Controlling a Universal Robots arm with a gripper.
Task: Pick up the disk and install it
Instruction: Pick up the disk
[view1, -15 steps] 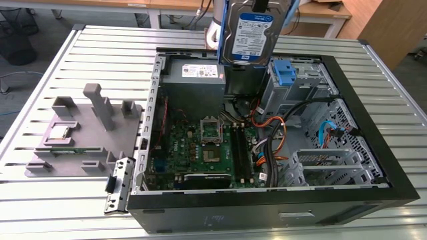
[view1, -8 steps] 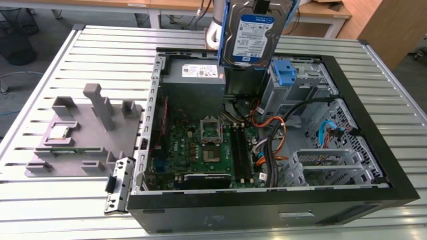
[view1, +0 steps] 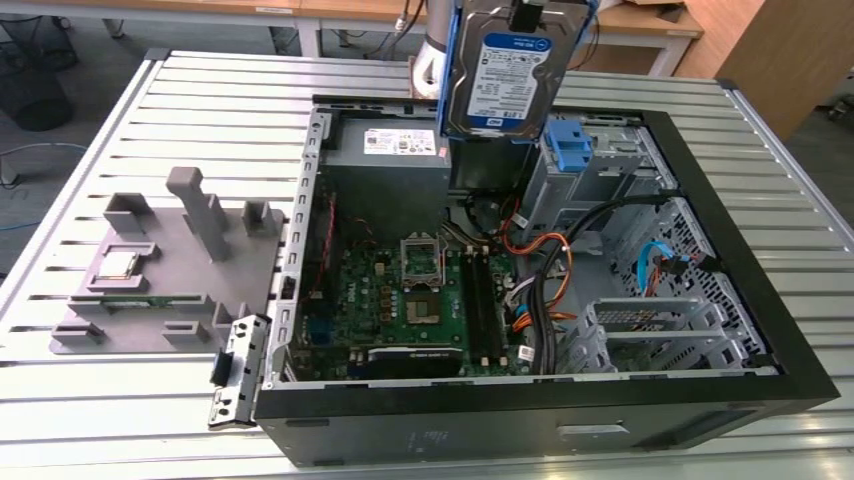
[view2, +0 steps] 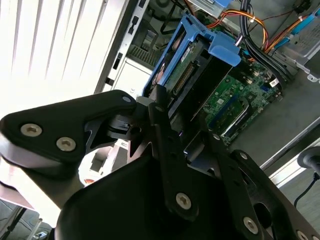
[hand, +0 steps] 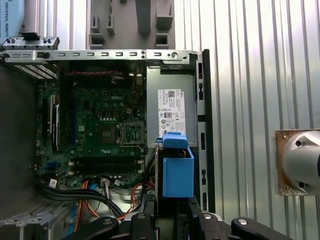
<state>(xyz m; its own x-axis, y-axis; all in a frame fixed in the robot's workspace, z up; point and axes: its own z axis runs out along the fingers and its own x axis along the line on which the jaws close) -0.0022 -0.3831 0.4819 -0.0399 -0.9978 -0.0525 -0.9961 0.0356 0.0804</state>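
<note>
Held above the computer case, the disk is cut off at its upper end by the exterior view's top edge, as is the arm. Part of the power supply inside the case is hidden behind the disk. In the second wrist view the disk's label face is turned out of sight, and its clamped end is partly masked by the black links of the gripper. In the first wrist view the print on the white sticker inside the case is too small to be read.
</note>
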